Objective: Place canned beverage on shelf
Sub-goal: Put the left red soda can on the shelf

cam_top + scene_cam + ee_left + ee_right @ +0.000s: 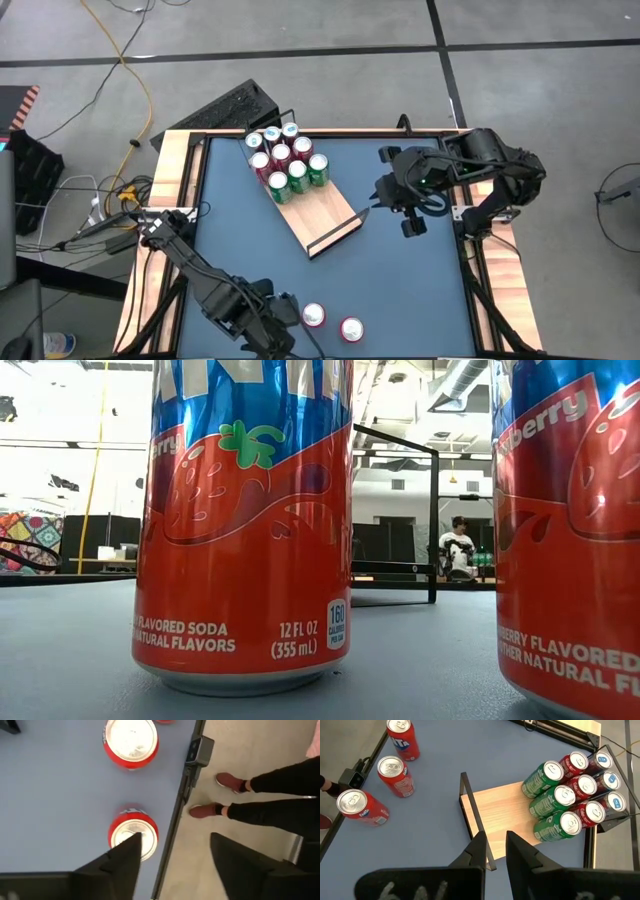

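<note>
Left claw (172, 857) open above red can (133, 833), shelf (322, 212) far across table

Both soda cans (243, 525) being cropped in low view; person (260, 800) being cut above legs; third can (285, 318) being hidden under left arm.

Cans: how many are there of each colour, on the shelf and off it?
Green cans on the shelf: 3
Blue cans on the shelf: 3
Dark red cans on the shelf: 3
Bright red cans on the table: 3
Total: 12
</note>
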{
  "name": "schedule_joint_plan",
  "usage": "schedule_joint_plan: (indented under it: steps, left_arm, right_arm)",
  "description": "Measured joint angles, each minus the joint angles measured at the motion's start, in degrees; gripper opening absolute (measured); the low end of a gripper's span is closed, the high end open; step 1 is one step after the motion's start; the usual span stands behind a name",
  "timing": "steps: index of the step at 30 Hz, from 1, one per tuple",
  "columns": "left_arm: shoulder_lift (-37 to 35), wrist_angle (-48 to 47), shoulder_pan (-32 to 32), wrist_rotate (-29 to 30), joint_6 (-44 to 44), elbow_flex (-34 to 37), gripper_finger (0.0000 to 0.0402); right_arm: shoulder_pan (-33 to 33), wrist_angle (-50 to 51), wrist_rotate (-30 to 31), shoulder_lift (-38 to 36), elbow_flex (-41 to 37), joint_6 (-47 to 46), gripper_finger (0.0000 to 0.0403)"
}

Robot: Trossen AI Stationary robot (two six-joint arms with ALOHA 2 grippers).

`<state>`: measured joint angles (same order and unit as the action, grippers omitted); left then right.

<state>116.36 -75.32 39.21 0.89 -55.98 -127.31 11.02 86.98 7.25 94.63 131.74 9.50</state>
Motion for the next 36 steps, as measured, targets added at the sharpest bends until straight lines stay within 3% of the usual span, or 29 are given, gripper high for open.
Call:
schedule_joint_plan:
  steps: [4, 8, 14, 36]
  left_arm:
    - [0.0, -2.0, 0.7, 2.9, 0.0, 0.3, 0.0274]
    - [0.1, -3.3, 2.0, 4.0, -0.7, 5.7, 0.0298]
    - [0.2, 7.1, 2.6, -0.3, -1.5, 12.2, 0.0300]
    - [-0.3, 5.3, 2.5, 2.6, 4.7, 14.4, 0.0300]
  right_arm:
    - [-0.3, 0.0, 0.0, 0.0, 0.0, -0.2, 0.0059]
    - [-0.3, 0.0, 0.0, 0.0, 0.0, -0.4, 0.0059]
    - [-0.3, 0.0, 0.0, 0.0, 0.0, 0.0, 0.0059]
    - [-1.1, 0.0, 0.0, 0.0, 0.0, 1.1, 0.0059]
